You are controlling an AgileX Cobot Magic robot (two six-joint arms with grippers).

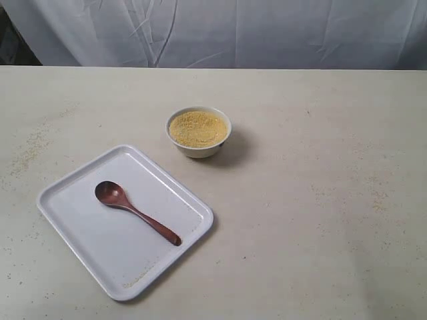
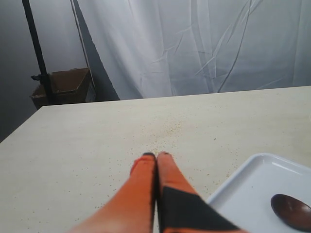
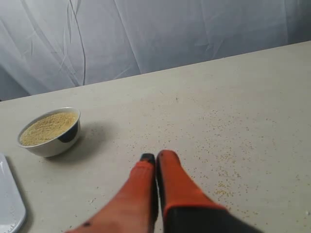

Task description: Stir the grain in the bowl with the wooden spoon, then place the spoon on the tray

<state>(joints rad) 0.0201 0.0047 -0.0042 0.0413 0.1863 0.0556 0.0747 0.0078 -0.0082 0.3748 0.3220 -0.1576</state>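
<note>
Reddish-brown wooden spoon (image 1: 137,212) is lying on the white rectangular tray (image 1: 80,233). Left gripper (image 2: 156,156) and right gripper (image 3: 155,156) are gripping nothing, jaws touching.

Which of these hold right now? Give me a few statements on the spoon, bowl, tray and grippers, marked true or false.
1. The spoon lies on the tray. True.
2. The bowl holds grain. True.
3. The bowl sits on the tray. False: it stands on the table, apart from the tray.
4. The left gripper and the right gripper are both shut. True.
5. The left gripper grips the spoon. False: it holds nothing, and the spoon lies free on the tray.
6. The spoon is heaped with grain. False: its scoop looks empty.
</note>
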